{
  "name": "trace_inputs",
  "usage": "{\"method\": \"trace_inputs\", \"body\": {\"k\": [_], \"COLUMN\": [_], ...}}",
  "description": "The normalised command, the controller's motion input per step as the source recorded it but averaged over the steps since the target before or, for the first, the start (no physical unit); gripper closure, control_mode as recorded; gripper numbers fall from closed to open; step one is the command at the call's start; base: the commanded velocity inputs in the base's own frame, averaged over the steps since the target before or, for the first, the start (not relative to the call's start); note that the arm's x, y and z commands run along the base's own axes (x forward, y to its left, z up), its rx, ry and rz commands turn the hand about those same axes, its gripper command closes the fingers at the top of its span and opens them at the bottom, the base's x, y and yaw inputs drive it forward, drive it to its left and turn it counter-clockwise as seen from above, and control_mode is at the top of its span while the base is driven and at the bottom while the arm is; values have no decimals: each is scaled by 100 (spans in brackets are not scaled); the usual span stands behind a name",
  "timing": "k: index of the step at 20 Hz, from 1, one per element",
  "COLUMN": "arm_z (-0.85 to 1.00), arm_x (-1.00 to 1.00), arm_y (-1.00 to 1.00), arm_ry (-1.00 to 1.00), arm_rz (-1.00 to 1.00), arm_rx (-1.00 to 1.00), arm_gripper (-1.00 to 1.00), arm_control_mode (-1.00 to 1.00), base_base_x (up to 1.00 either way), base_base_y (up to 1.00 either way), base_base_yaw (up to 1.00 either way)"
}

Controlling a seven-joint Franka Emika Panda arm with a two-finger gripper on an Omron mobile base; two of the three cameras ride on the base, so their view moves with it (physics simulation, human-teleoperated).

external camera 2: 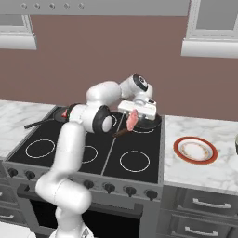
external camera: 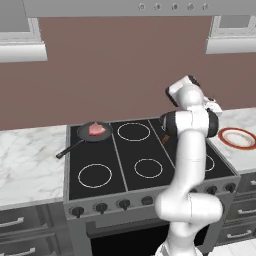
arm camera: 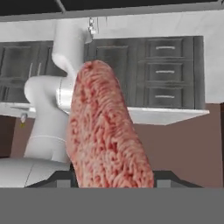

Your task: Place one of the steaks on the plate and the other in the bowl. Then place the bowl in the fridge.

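My gripper hangs over the back right of the stove, shut on one steak, a pink-red slab hanging on edge below the hand. Up close, the hand view has that steak rising from between the fingers. The other steak lies in a black frying pan on the back left burner. The plate, white with a red-orange ring, sits on the marble counter right of the stove, and it is the plate at the right edge of the left base view. The bowl and the fridge are out of view.
A second dark pan with a brown handle sits right under the gripper on the back right burner. The black stovetop has white burner rings. Marble counter runs on both sides, and a brown wall stands behind.
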Motion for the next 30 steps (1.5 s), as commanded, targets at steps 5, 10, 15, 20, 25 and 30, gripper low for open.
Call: {"method": "trace_inputs", "body": {"k": [5,10,15,20,25,30], "arm_z": [12,-5,-3,-3,-13,-33], "arm_x": [-100,-50,-14,0,7,21], "arm_y": [7,0,0,-6,-46,-20], "arm_ry": [-39,-86,-72,-80,-68,-23], "arm_rz": [20,26,19,28,34,14], "arm_rx": [6,0,-1,-3,0,5], "arm_gripper": [100,100,100,100,100,100], "arm_control_mode": [-100,-100,-100,-100,-100,-100], "base_base_x": [0,0,0,0,0,0], "base_base_y": [0,0,0,0,0,0], "base_base_yaw": [0,0,0,0,0,0]}}
